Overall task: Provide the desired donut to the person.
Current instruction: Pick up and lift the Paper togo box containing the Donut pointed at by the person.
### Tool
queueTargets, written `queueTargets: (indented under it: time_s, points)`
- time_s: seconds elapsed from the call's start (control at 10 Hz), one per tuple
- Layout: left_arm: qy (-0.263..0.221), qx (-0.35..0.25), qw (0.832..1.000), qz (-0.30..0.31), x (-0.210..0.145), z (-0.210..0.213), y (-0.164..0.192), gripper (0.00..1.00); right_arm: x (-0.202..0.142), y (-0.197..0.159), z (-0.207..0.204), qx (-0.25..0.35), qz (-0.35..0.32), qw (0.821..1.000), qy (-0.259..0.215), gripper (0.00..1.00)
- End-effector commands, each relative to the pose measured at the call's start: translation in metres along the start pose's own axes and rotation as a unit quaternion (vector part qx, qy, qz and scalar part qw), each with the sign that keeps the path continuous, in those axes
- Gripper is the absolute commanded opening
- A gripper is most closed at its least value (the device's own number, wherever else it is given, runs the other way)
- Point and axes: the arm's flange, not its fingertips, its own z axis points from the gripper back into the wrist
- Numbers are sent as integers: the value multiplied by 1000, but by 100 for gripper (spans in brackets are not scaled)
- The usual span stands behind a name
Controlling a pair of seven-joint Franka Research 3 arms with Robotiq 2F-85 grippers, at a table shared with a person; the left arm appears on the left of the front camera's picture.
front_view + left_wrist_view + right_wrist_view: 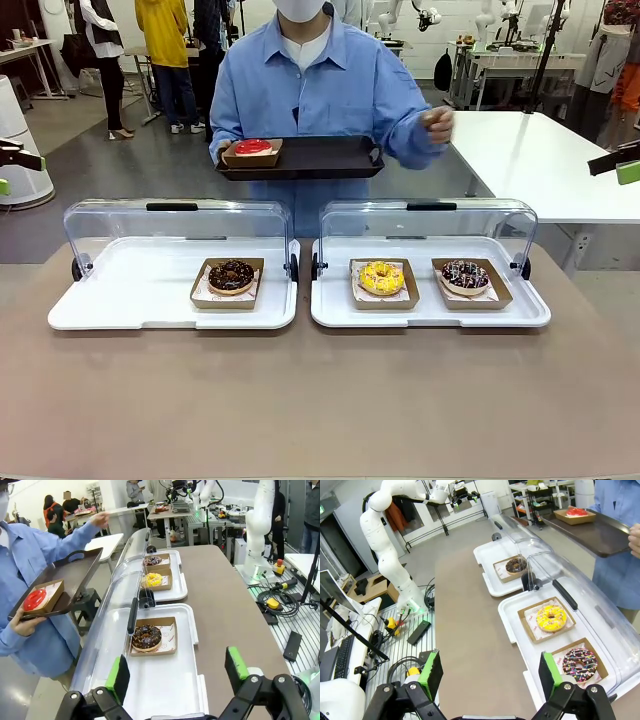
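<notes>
Across the counter stands the person, carrying a dark tray at chest height; a red donut in a cardboard holder sits at its left end in the front view. The person's raised hand is lifted at the upper right of that frame, apart from the tray. The left wrist view adds what the front view hides: the person's other hand grips the dark tray from beneath, at the frame's left edge. On the counter two white trays lie side by side, their clear lids tipped back. The left white tray holds a chocolate donut; the right white tray holds a yellow donut and, just beside it, a sprinkled donut, each in its own cardboard holder. The robot's left hand hangs over the near end of the left white tray, green pads spread wide, nothing between them. The robot's right hand hovers by the counter's end, likewise spread and empty, with the sprinkled donut at lower right and the left arm standing at upper left.
</notes>
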Motion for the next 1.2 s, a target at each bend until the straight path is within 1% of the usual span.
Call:
queueTargets:
  time_s: [0.0, 1.1]
  points:
    - [-4, 11, 1000, 0, 0, -1, 0, 100, 1, 0, -1, 3, 4, 1000, -5, 100]
    - [-4, 11, 1000, 0, 0, -1, 0, 100, 1, 0, -1, 3, 4, 1000, -5, 100]
